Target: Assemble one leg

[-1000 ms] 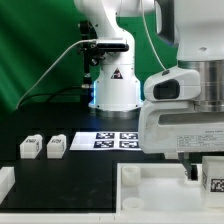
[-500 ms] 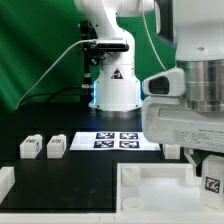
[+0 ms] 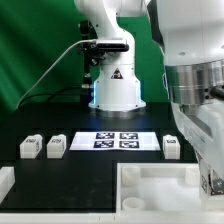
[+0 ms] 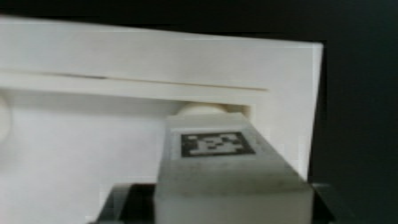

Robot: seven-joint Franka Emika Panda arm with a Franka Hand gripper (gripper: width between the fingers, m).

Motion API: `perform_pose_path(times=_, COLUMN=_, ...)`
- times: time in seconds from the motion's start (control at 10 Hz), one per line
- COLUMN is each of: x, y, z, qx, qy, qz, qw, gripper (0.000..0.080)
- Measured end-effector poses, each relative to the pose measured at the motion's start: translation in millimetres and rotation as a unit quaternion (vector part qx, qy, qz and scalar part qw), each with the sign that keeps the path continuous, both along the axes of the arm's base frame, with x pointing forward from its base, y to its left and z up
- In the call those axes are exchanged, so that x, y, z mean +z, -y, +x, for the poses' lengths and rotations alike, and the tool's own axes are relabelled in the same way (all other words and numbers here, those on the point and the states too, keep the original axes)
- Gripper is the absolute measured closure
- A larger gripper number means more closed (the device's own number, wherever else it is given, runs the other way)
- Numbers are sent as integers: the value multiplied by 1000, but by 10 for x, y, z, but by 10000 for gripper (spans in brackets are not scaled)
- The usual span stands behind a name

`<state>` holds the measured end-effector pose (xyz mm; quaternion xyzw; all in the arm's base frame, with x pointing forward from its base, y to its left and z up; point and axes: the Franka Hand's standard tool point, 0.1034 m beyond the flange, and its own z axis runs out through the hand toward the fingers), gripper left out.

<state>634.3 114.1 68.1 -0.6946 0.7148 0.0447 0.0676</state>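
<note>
Ext view: arm body fills the ext view's right side, blocks most of what's behind it. Marker board (image 3: 113,140) flat on the black table (image 3: 40,172), just in front of the robot base (image 3: 115,92). Two loose legs (image 3: 31,147) (image 3: 56,146) side by side at the ext view's left of the board, apart from it; third leg (image 3: 172,148) at the board's right end, in full view. Tabletop piece (image 3: 150,185) at the front — raised rim, nothing clearly sitting in it besides the moulded bumps. Small white part (image 3: 5,181) at the left edge, cut off.

Wrist view: gripper (image 4: 217,190) fingers look clamped on a leg (image 4: 219,150), tag face up, held over the tabletop's white surface (image 4: 107,120) — contact w/ it: can't tell.
</note>
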Motion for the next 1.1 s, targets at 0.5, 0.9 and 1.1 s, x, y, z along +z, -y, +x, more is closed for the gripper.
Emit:
perform_pose_path(times=0.5, x=-52, y=-16, z=-23, qx=112, qy=26, qz=-9, qw=993, gripper=181)
perform_pose_path(times=0.9, x=17, y=-43, z=-3, qx=381, qy=44, qz=-29, qw=923, gripper=151)
perform_pose_path(times=1.1, x=-11, y=-50, z=-20, qx=538, qy=54, qz=-47, qw=840, gripper=151)
